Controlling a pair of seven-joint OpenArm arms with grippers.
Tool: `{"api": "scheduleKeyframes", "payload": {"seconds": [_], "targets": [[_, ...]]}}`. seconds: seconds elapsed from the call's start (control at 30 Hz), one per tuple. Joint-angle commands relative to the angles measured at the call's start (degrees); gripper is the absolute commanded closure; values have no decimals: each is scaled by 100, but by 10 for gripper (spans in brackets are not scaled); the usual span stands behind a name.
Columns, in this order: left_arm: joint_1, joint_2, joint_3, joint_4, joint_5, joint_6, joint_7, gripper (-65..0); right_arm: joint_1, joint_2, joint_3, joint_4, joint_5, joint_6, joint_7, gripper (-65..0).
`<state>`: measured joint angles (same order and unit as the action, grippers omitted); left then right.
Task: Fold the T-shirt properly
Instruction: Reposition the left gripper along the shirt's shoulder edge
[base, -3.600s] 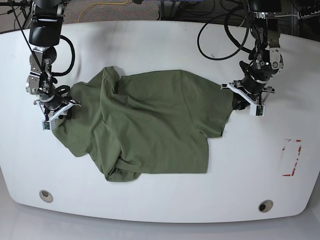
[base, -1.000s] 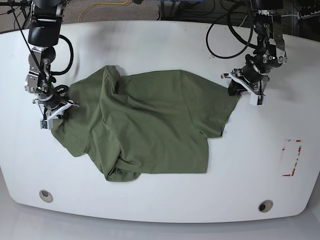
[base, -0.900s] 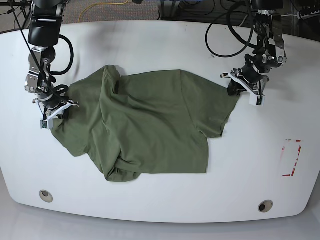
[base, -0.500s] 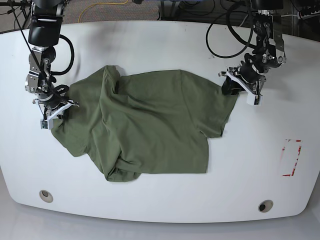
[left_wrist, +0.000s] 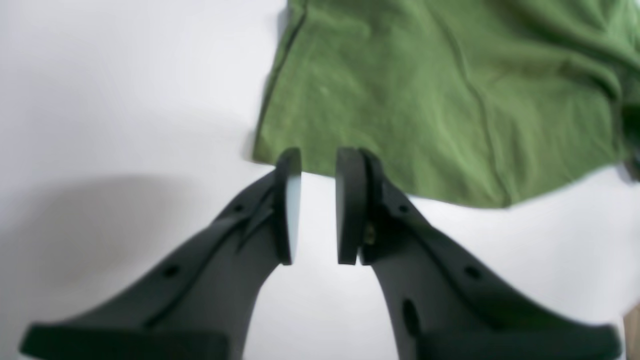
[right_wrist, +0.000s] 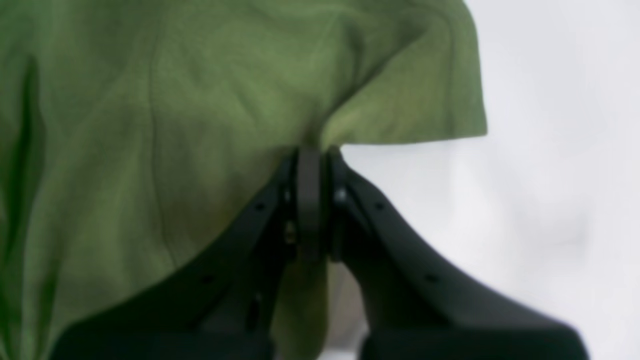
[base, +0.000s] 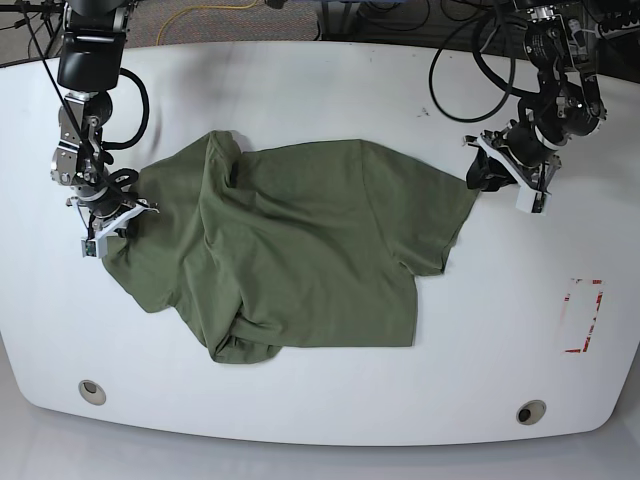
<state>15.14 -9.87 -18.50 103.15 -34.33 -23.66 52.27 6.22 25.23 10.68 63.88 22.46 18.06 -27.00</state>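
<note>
The olive-green T-shirt (base: 300, 250) lies rumpled and spread across the middle of the white table (base: 330, 90). In the base view my right gripper (base: 108, 228) sits at the shirt's left edge. The right wrist view shows that gripper (right_wrist: 310, 150) shut on a pinch of the cloth (right_wrist: 150, 125), which rises into a small peak at the tips. My left gripper (base: 478, 178) is at the shirt's right sleeve. In the left wrist view it (left_wrist: 318, 155) stands slightly open with nothing between its fingers, the tips just at the hem of the cloth (left_wrist: 425, 100).
A red-outlined rectangle (base: 583, 315) is marked on the table at the right. Two round inserts (base: 92, 390) (base: 531, 411) sit near the front edge. Black cables (base: 450, 70) loop over the table's back right.
My left gripper has risen above the right sleeve, opened a little and drawn back to the right. The sleeve still lies flat. The right gripper keeps its hold in place.
</note>
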Motion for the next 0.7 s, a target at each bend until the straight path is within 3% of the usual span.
{"api": "scheduleKeyframes", "payload": {"seconds": [0.0, 0.27, 0.33, 0.4, 0.47, 0.57, 0.6, 0.67], "targets": [[-99, -47, -100, -62, 14, 72, 102, -142, 72, 77, 27, 40, -55, 8, -146, -4], [-281, -55, 34, -301, 41, 174, -254, -177, 47, 43, 38, 78, -30, 13, -172, -26], [-375, -62, 88, -341, 37, 230, -323, -167, 28, 21, 45, 126, -34, 8, -186, -77], [-407, -107, 172, -336, -7, 322, -429, -142, -3, 14, 28, 228, -6, -6, -249, -249], [-413, -117, 213, -356, -4, 346, -484, -145, -18, 8, 31, 279, -4, -12, -256, -310], [-377, -145, 244, -359, 7, 361, -516, -157, -26, 1, 36, 343, 3, -8, -256, -363], [-419, -169, 246, -377, 88, 348, -396, -158, -116, -286, -8, 333, 36, -44, -161, -350], [-419, -345, 255, -368, 88, 357, -396, -160, -116, -374, 0, 333, 27, -44, -161, -350]]}}
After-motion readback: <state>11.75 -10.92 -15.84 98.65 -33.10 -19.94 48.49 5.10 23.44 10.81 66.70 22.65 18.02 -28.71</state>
